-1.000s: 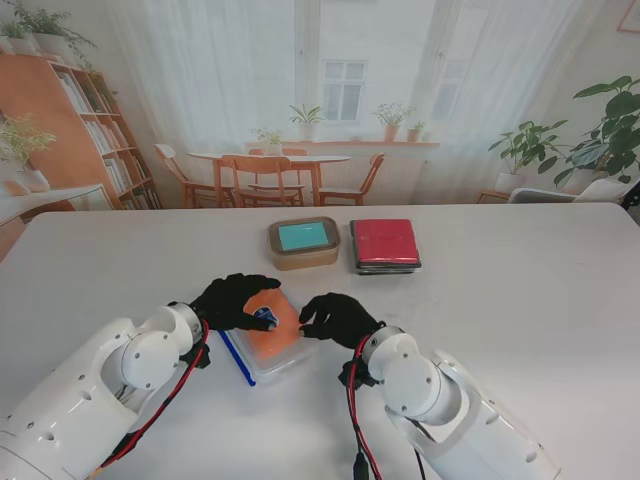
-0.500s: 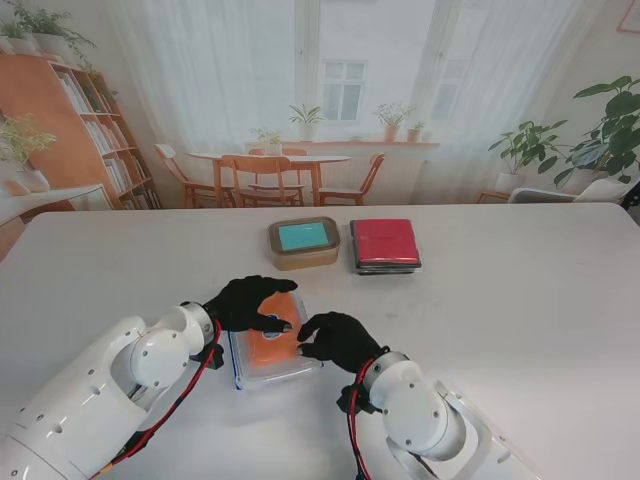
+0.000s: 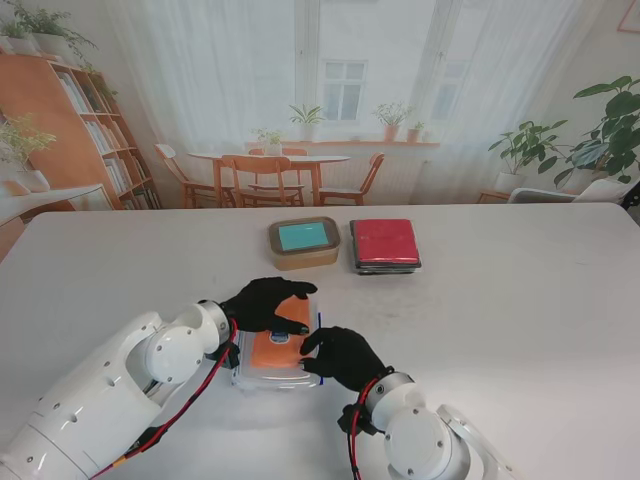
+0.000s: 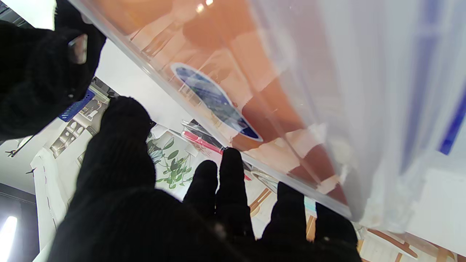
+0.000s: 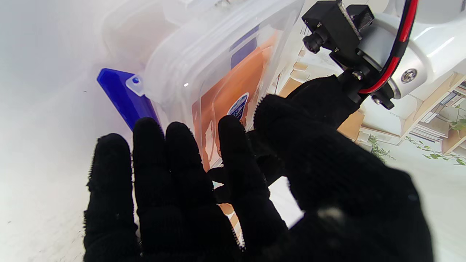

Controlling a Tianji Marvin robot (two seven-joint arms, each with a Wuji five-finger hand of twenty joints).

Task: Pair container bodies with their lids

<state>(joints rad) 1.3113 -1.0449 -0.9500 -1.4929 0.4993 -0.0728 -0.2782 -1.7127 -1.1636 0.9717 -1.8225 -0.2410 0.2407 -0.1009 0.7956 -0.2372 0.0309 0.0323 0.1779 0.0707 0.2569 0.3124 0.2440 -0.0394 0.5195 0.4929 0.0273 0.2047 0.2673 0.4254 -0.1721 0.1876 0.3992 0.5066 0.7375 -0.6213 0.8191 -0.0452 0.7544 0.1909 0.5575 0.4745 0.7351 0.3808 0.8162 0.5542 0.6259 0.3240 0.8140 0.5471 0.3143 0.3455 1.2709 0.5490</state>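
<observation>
Between both hands, the clear container (image 3: 277,352) shows orange inside.

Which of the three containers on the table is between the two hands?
The clear container with orange inside, nearest to me. The left hand and right hand flank it; the teal-lidded container and red-lidded container sit farther away, untouched.

Three lidded containers are sitting on one white table (image 3: 520,300): one clear container with orange inside (image 3: 277,348) nearest me, and farther beyond it one tan container with a teal lid (image 3: 303,242) beside one red-lidded container (image 3: 385,244). Two black-gloved hands are showing, one left hand (image 3: 264,303) and one right hand (image 3: 343,354), both at the clear container.
</observation>
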